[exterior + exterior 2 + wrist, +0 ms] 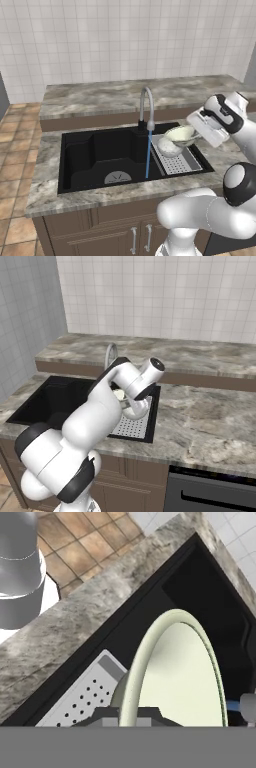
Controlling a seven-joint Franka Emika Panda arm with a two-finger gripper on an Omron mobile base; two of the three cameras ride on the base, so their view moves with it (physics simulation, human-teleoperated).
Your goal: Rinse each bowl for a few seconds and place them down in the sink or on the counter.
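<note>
My gripper is shut on the rim of the pale cream bowl with the light green inside, holding it tilted in the air over the right part of the black sink. In the hand view the held bowl stands on edge, its rim pinched between my gripper's fingers. Just below it, the plain whitish-grey bowl rests on the grey perforated tray. In the right base view this grey bowl peeks out under my arm.
The curved steel faucet runs a blue stream of water into the basin, left of the held bowl. The round drain lies at the basin's front. Marbled counter surrounds the sink, with wide room at the right.
</note>
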